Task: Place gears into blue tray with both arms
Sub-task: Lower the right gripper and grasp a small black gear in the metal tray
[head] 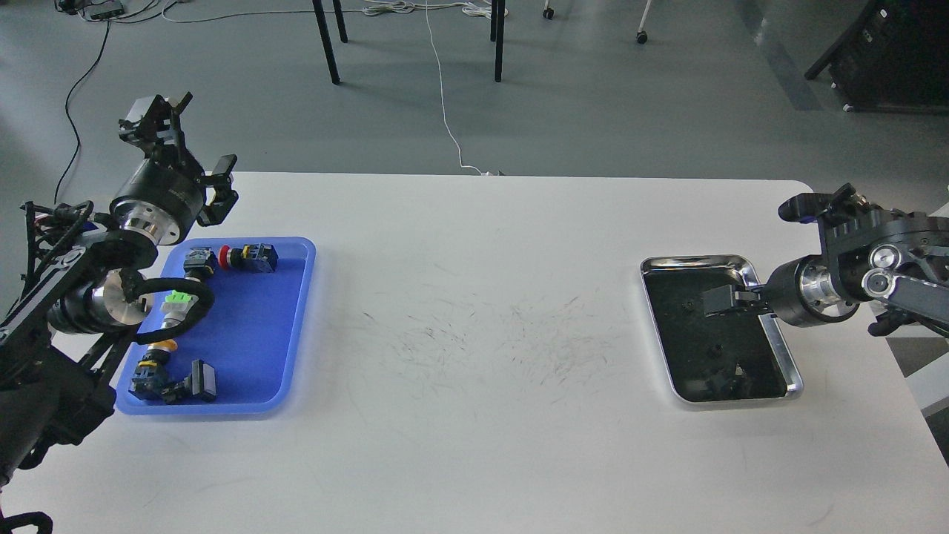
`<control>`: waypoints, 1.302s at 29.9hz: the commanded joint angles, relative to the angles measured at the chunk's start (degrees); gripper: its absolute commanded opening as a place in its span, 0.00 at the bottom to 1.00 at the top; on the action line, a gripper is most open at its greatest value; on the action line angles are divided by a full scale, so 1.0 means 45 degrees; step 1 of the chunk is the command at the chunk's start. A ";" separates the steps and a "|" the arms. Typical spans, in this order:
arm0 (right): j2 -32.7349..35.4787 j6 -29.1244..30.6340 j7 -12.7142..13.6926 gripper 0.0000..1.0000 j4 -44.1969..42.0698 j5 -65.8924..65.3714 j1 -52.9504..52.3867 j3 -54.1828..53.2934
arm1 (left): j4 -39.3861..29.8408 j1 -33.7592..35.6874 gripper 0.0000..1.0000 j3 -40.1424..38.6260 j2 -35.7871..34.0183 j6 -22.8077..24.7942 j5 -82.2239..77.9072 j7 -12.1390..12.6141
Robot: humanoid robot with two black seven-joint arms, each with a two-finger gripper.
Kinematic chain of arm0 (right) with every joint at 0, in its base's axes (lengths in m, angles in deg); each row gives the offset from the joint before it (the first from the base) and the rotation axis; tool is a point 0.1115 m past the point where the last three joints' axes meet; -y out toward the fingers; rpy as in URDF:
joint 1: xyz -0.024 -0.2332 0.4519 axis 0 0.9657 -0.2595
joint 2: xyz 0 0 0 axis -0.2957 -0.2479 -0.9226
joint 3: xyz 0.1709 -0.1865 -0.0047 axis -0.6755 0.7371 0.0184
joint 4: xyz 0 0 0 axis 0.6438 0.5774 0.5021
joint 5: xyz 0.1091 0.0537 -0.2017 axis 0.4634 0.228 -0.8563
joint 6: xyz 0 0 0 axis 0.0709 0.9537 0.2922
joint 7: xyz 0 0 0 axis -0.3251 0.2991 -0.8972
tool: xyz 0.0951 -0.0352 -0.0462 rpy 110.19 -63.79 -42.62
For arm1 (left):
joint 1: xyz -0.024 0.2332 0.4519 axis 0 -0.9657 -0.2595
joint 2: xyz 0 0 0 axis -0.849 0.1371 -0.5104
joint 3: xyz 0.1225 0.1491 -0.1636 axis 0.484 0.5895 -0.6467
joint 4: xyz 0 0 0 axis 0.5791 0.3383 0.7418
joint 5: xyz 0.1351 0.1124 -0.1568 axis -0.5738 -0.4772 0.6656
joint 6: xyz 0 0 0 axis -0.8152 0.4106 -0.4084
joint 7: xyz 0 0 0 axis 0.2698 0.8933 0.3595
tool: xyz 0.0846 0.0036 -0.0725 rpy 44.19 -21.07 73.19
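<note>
Left gripper (194,141): hovering open-fingered beyond the blue tray (296,297).
Right gripper (715,300): reaching over the steel tray (786,356); finger state unclear.

Two trays, far apart on your table (474,445)

The blue tray (245,348) lies at your left with push-button switches (248,258) in it; the steel tray (792,371) lies at your right, your right gripper (715,300) reaching in over its far end.
</note>
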 commanded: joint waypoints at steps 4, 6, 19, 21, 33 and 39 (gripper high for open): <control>-0.0683 0.0003 -0.0001 0.97 -0.1045 -0.0015 0.0024 0.0083 | -0.0002 0.0009 0.98 0.0001 0.0365 -0.0133 -0.0119 0.0002; -0.0919 0.0003 0.0019 0.96 -0.1338 -0.0015 0.0063 0.0122 | -0.0002 0.0009 0.98 0.0001 0.0385 -0.0173 -0.0119 0.0002; -0.2364 0.0003 0.0117 0.94 -0.2724 -0.0015 0.0102 0.0552 | 0.0056 0.0028 0.98 -0.0038 0.0327 -0.0192 -0.0119 0.0002; -0.2598 0.0003 0.0097 0.94 -0.2881 0.0005 0.0122 0.0552 | 0.0076 0.0048 0.98 -0.0039 0.0347 -0.0173 -0.0119 0.0002; -0.3419 0.0003 0.0058 0.92 -0.3526 0.0005 0.0141 0.0571 | 0.0076 0.0048 0.98 -0.0097 0.0386 -0.0192 -0.0119 -0.0017; -0.3654 0.0003 0.0019 0.87 -0.3839 0.0005 0.0317 0.0571 | 0.0076 0.0048 0.98 -0.0117 0.0425 -0.0231 -0.0119 -0.0017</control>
